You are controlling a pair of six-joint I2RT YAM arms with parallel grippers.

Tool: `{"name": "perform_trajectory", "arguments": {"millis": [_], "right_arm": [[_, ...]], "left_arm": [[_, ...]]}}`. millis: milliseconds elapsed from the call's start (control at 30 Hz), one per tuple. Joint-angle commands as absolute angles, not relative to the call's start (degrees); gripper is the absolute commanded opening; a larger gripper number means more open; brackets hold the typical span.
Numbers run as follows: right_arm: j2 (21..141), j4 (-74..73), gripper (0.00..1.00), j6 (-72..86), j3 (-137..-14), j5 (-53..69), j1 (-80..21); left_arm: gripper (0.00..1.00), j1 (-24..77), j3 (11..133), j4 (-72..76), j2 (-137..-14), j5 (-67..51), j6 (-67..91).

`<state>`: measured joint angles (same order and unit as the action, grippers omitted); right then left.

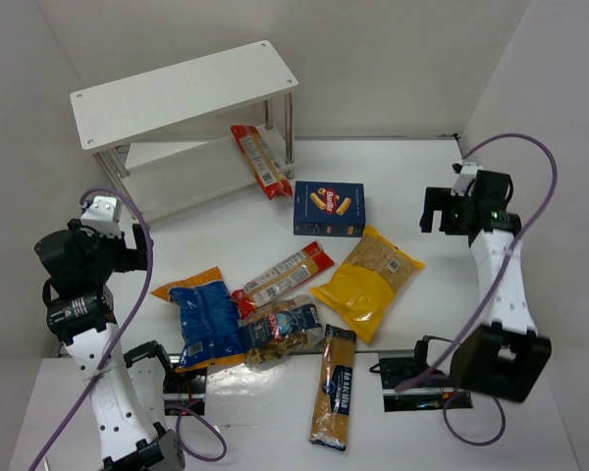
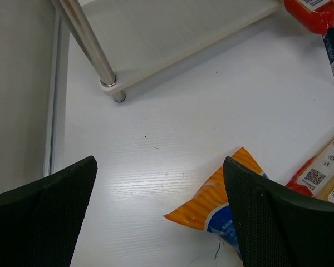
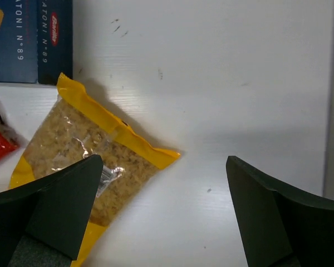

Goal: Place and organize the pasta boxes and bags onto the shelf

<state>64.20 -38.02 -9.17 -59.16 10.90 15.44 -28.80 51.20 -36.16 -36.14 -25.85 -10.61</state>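
At the far left of the table (image 1: 412, 177), the shelf (image 1: 187, 93) stands nearly bare; red packet (image 1: 260, 162) leans on its right leg, seemingly half-placed; yellow bag (image 1: 368, 283), blue-orange bag (image 1: 201, 319) and dark blue box (image 1: 329, 208) lie loose mid-table; left gripper (image 2: 160, 167) and right gripper (image 3: 164, 167) gape wide, empty, each above bare table, presumably choosing.

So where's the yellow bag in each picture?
Top external: the yellow bag lies right of centre, just below the dark blue box.
Left wrist: not in it.
Right wrist: the bag is at the lower left.
Shared landmark: the dark blue box, which is at the top left in the right wrist view, next to the bag's corner.
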Motion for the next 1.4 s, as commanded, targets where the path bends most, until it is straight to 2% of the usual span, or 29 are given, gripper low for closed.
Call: {"name": "perform_trajectory", "arguments": {"millis": [0, 100, 233, 833, 1133, 1167, 1200, 1267, 1367], "right_arm": [[77.4, -47.4, 1.0, -14.4, -67.2, 22.5, 15.8], [86.0, -53.2, 1.0, -19.0, -74.9, 24.3, 15.8], [92.0, -54.4, 1.0, -23.4, -76.7, 22.5, 15.1], [109.9, -65.3, 1.0, -50.8, -75.0, 34.4, 1.8], [113.2, -61.4, 1.0, -49.9, -70.4, 30.2, -3.8], [113.2, -57.8, 0.92, -48.6, -69.6, 29.1, -4.4], [113.2, -55.8, 0.66, -47.4, -68.4, 27.0, -5.4], [113.8, -51.3, 0.0, -42.0, -68.4, 25.1, -6.0], [111.9, -52.2, 0.0, -41.2, -69.1, 27.1, -6.7]], "left_arm": [[0.99, -29.2, 51.0, -35.7, -35.6, -27.9, -12.0], [0.99, -29.2, 51.0, -35.7, -36.1, -27.9, -12.0], [0.99, -29.2, 51.0, -35.7, -36.7, -27.9, -12.5], [0.99, -27.9, 51.0, -35.7, -37.3, -27.9, -12.5], [0.99, -27.9, 51.0, -35.7, -37.3, -27.9, -12.5], [0.99, -27.9, 51.0, -35.7, -37.3, -27.9, -12.5], [0.99, -27.9, 51.0, -35.7, -37.3, -27.9, -12.5], [0.99, -27.9, 51.0, -35.7, -37.3, -27.9, -12.5], [0.99, -27.9, 51.0, -35.7, -37.3, -27.9, -12.5]]}}
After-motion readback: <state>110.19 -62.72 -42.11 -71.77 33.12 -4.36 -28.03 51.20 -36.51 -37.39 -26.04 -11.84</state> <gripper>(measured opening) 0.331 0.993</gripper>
